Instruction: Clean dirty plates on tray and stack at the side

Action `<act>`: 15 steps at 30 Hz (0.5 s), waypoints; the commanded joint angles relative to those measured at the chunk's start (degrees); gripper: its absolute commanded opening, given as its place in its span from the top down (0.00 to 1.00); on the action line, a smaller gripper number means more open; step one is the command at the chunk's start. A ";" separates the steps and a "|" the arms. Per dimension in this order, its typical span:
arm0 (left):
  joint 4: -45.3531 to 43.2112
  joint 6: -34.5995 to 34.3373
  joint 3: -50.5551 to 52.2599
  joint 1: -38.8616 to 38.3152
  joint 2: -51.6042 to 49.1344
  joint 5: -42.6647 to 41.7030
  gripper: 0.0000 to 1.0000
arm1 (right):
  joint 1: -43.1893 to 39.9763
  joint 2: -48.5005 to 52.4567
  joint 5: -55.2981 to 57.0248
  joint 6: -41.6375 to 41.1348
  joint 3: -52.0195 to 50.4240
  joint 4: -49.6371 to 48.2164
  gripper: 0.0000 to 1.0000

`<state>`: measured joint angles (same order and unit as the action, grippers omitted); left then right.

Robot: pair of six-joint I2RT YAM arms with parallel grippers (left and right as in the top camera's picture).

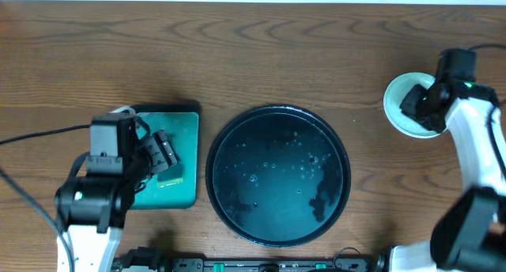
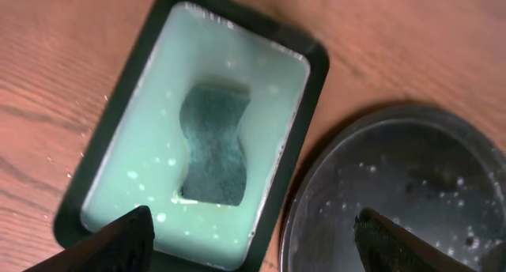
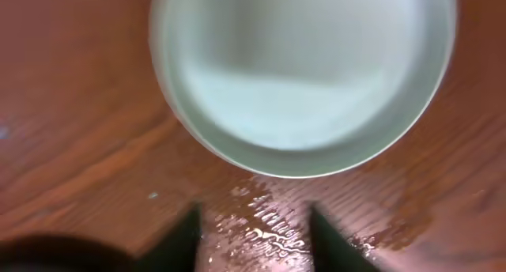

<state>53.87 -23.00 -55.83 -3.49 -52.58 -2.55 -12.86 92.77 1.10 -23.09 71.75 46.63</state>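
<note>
The black tray (image 1: 225, 141) lies in the middle of the table, wet with droplets and with no plate on it; its rim also shows in the left wrist view (image 2: 316, 185). The plates (image 1: 398, 107) sit on the table to the tray's right, partly under my right arm; how many are stacked I cannot tell. The top one is pale and looks clean in the right wrist view (image 3: 304, 74). My right gripper (image 1: 417, 103) (image 3: 257, 242) is open and empty, just off the plate's rim over wet wood. My left gripper (image 1: 162, 155) (image 2: 253, 244) is open and empty above the teal tray.
A teal-green rectangular tray (image 1: 188, 126) (image 2: 126, 145) left of the black tray holds foamy water and a dark sponge (image 2: 212, 145). A water puddle (image 3: 269, 224) lies on the wood beside the plates. The arm bases stand along the table's front edge.
</note>
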 commanded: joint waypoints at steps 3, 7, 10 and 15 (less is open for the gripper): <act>1.44 2.64 -2.29 -0.13 4.98 5.09 0.18 | 0.90 -6.93 0.59 8.76 1.33 0.98 0.13; 2.01 2.64 -2.32 -0.13 8.28 7.32 0.18 | 0.98 -9.99 1.64 11.63 1.33 1.40 0.01; 2.29 2.69 -2.43 -0.13 10.84 9.79 0.18 | 1.75 -11.80 9.49 11.63 1.33 1.29 0.01; 2.25 2.84 -2.43 -0.13 14.99 9.90 0.18 | 4.52 -14.27 17.51 13.84 1.33 -0.37 0.01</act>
<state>55.90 -20.93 -56.31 -3.49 -39.62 5.32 -10.22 80.73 11.57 -12.27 72.27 47.03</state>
